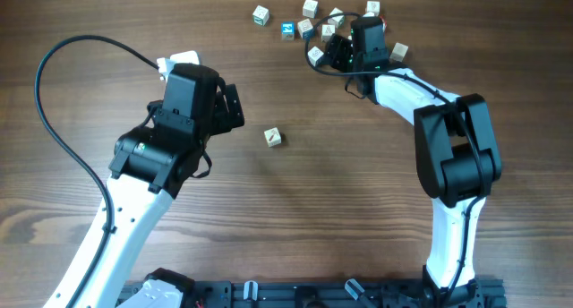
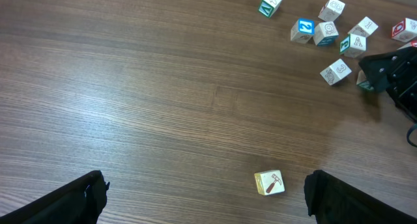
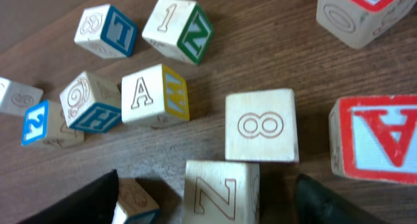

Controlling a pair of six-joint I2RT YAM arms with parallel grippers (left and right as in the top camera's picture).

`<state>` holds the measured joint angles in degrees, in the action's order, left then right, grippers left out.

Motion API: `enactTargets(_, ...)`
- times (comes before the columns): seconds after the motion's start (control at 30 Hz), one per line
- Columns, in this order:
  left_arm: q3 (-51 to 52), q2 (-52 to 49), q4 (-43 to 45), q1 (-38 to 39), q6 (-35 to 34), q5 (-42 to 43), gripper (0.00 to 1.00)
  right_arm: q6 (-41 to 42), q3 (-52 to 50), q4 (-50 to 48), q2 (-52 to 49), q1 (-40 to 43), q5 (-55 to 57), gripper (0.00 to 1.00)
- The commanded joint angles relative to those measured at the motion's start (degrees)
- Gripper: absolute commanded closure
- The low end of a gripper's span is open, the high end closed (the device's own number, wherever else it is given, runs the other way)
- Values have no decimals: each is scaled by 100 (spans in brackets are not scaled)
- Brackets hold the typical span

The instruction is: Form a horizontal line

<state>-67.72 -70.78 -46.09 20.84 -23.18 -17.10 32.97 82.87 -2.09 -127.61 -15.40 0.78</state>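
Bench (image 1: 295,218): brown wood, and it carries everything.
Left gripper (image 2: 205,201): near and on the left. It is wide open, holds nothing, and hangs over bare wood.
Lone cube (image 1: 274,137): sits by itself in the middle, to the right of the left gripper. It has a little hammer picture on top and is well apart from the other cubes.
Right gripper (image 3: 208,208): far and on the right. It is open, with one finger on each side of the Z cube (image 3: 221,185) and a gap on both sides. It grips nothing.
8 cube (image 3: 260,125): just past the Z cube.
A cube (image 3: 153,94): left of the 8 cube, with a yellow side.
Red cube (image 3: 378,139): right of the 8 cube.
Cubes (image 1: 310,21): a loose bunch at the far side, turned every which way. They are not yet in a straight row.
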Motion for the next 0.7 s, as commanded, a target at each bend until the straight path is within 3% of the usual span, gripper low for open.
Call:
enactTargets(0.0, -11, 28, 17, -24, 46, -33, 0, 175, 81, -39, -258, -17, 138, 25)
enactTargets(0.07, -11, 26, 15, -24, 46, -33, 0, 168, 81, -20, -420, -17, 90, 29)
enactTargets(0.13, -11, 26, 15, -24, 46, -33, 0, 129, 81, 61, -479, -17, 96, 39)
enactTargets(0.23, -11, 26, 13, -24, 46, -33, 0, -190, 177, 339, -391, 4, 55, 66)
enactTargets(0.3, -11, 26, 13, -24, 46, -33, 0, -538, 337, 682, -214, 4, 55, 73)
enactTargets(0.47, -11, 28, 13, -24, 46, -33, 0, -1370, 431, 2149, 916, 2, -192, 82)
enactTargets(0.67, -11, 28, -131, -24, 46, -33, 0, -1799, 376, 4330, 1532, -116, -2170, 82)
